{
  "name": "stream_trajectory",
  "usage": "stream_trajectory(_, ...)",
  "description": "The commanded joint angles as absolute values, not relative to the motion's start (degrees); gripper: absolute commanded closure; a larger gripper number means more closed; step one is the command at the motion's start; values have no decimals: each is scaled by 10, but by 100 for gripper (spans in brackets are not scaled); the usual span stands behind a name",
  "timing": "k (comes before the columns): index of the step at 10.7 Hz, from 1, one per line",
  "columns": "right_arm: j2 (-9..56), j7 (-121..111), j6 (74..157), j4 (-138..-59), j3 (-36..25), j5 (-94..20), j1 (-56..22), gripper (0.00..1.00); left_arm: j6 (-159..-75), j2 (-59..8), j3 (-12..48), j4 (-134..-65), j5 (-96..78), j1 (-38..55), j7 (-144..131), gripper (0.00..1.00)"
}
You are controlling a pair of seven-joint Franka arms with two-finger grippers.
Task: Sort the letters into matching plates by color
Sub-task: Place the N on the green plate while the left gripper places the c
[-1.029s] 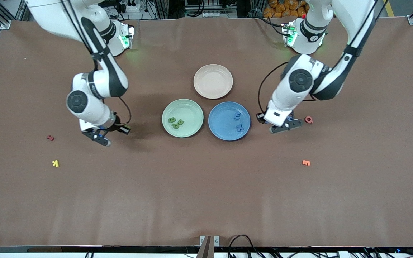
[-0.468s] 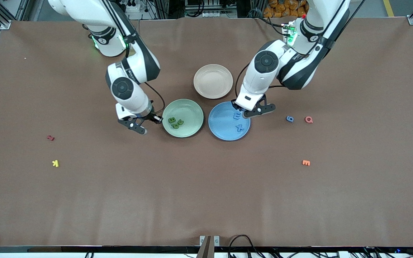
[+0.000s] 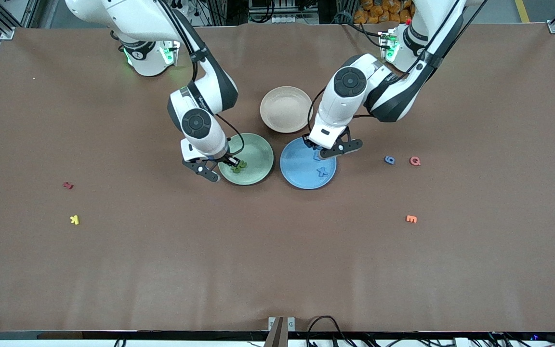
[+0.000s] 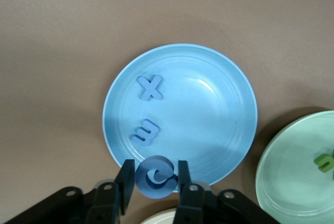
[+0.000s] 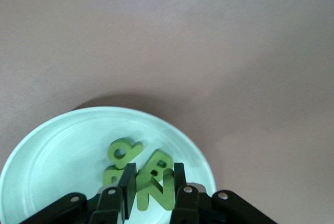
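Front cam high, facing robots; wrist cams close, looking down on blue plate (image 4: 224,78) and green plate (image 5: 62,140), both visible in front view.

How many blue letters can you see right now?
4: two lie in the blue plate, an X and an E; one is held by the left gripper over that plate; one lies on the table beside the red letter.

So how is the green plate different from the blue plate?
The green plate is mint; the blue plate is blue. The green plate holds green letters; the blue plate holds blue letters. The right gripper carries a green letter over the green plate; the left gripper carries a blue one over the blue plate. Both look round, shallow and equal in size.
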State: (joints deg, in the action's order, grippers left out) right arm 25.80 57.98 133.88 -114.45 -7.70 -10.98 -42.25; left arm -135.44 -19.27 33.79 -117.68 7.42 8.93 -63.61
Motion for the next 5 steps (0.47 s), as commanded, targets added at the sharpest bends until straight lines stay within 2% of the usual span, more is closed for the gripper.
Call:
stream_trajectory(1, 286, 612, 1326, -1105, -70, -128, -431, 77, -1342, -214, 335, -1151, 89, 96, -650, 23)
stream_trajectory(3, 288, 613, 1326, -1105, -70, -128, -431, 77, -1341, -214, 334, -1152, 90, 97, -650, 19)
stream_trajectory(4, 288, 613, 1326, -1104, -70, -128, -431, 50, -1333, -214, 334, -1152, 91, 97, -650, 19)
stream_trajectory(5, 287, 620, 1323, -1104, -70, -131, -431, 1, -1317, -212, 334, -1152, 99, 93, -649, 19)
